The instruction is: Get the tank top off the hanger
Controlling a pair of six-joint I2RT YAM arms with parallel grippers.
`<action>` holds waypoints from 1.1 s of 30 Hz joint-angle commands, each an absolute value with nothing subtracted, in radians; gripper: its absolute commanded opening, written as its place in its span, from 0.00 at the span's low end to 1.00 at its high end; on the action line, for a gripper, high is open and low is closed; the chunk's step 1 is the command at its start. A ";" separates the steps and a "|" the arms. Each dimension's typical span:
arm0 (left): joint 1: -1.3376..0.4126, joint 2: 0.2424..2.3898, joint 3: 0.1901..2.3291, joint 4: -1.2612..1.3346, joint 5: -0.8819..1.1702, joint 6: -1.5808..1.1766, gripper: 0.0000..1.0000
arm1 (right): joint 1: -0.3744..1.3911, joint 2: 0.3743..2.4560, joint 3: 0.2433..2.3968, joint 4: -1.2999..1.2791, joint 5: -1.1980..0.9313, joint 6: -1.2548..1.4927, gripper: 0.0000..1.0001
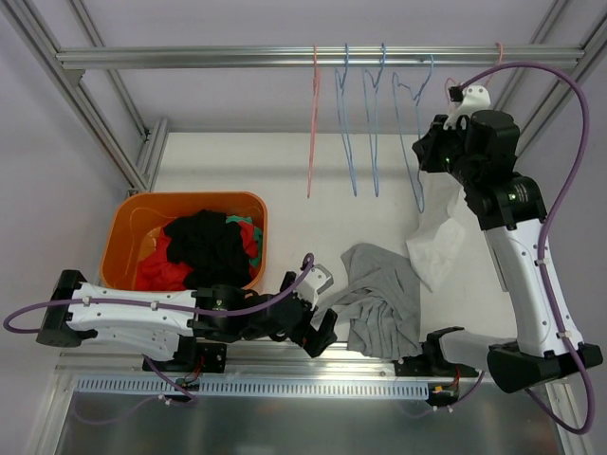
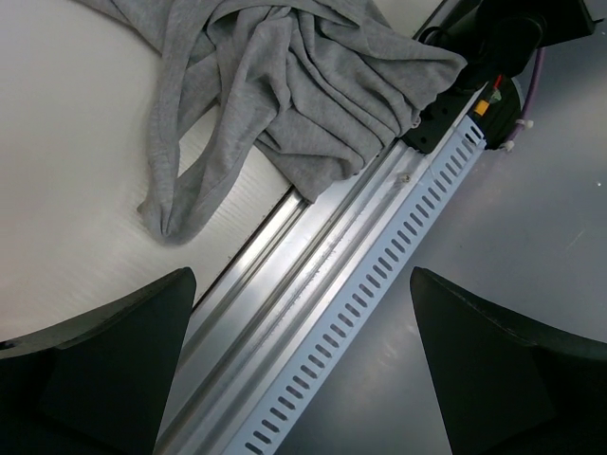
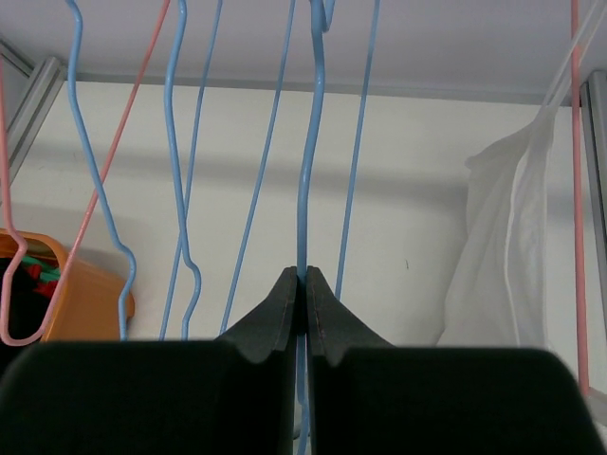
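Observation:
A grey tank top [image 1: 379,294] lies crumpled on the white table near its front edge, off any hanger; in the left wrist view the grey tank top [image 2: 313,95] shows its strap loop reaching toward the table edge. My left gripper [image 1: 324,309] sits low just left of it, open and empty, and the left gripper [image 2: 303,360] looks down on the front aluminium rail. High at the back right, my right gripper [image 3: 304,275] is shut on the wire of a bare blue hanger [image 3: 308,171]. That blue hanger [image 1: 415,142] hangs from the top bar beside the right gripper [image 1: 424,152].
Two more blue hangers [image 1: 360,123] and a pink hanger [image 1: 313,123] hang from the bar [image 1: 237,57]. A white garment [image 1: 438,242] hangs on another pink hanger [image 3: 577,190] at the right. An orange basket [image 1: 123,223] of dark and red clothes stands at the left.

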State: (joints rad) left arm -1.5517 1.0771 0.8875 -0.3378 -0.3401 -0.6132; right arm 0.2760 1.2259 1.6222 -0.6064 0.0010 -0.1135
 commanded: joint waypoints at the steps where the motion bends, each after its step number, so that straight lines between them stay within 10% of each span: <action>1: -1.560 1.095 0.914 -0.322 -0.334 -0.587 0.99 | 0.284 1.154 1.669 -0.420 0.011 -0.100 0.00; 33: -1.563 1.209 1.034 -0.273 -0.426 -0.571 0.99 | 0.295 1.197 1.525 -0.371 0.009 -0.037 0.00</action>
State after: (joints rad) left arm -1.5524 1.1744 0.9581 -0.3164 -0.3717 -0.5888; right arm 0.2882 1.2640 1.5642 -0.4236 -0.0322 -0.0715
